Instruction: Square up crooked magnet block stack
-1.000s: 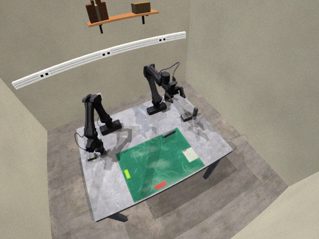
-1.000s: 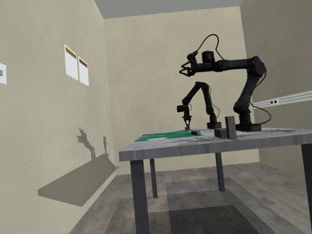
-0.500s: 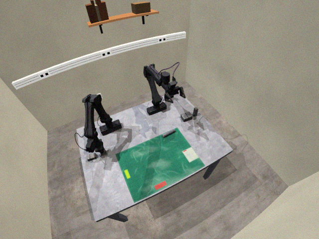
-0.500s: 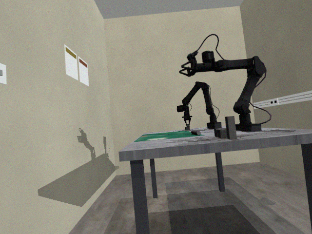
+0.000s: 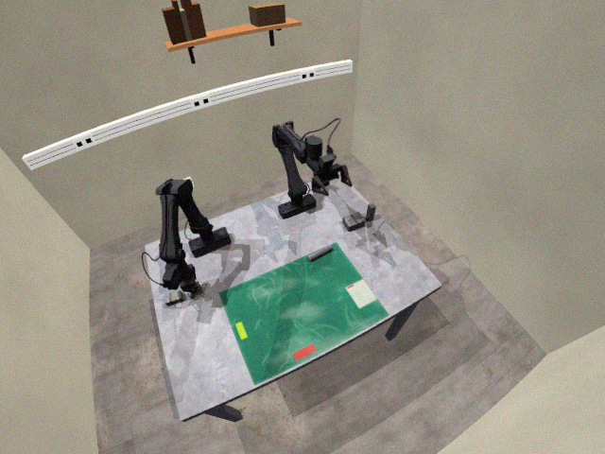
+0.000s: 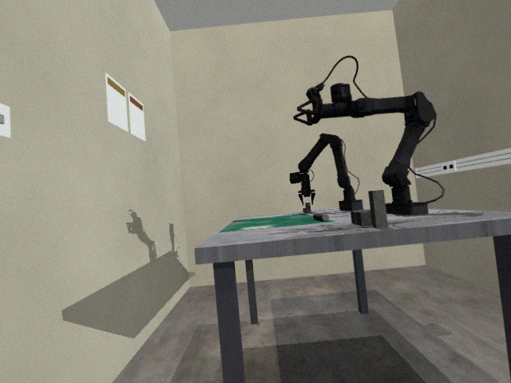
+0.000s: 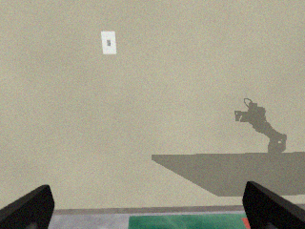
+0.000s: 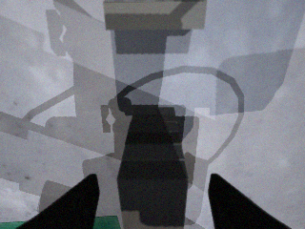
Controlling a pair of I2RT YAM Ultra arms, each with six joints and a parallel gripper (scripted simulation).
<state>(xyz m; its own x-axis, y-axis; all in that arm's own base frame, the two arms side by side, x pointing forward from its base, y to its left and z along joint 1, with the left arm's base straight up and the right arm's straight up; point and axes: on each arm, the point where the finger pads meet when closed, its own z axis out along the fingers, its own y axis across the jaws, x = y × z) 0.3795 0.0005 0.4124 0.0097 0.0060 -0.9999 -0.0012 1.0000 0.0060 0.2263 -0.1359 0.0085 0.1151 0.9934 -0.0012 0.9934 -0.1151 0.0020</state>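
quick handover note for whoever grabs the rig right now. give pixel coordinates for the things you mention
Left gripper (image 5: pixel 337 189) (image 6: pixel 295 113) (image 7: pixel 149 185): open, empty, raised well above the table.
Right gripper (image 5: pixel 194 293) (image 6: pixel 306 203) (image 8: pixel 153 177): open, low at the table, fingers on either side of the dark stack (image 8: pixel 152 200), not gripping it.
Job's things: that dark form looks like the magnet stack; a pale block (image 5: pixel 174 298) (image 8: pixel 154 14) lies beyond it in the right wrist view.
Done: right arm is at the stack. Whether its layers line up, I can't tell from these views.
Left: check alignment, square up if needed, then back off carefully.
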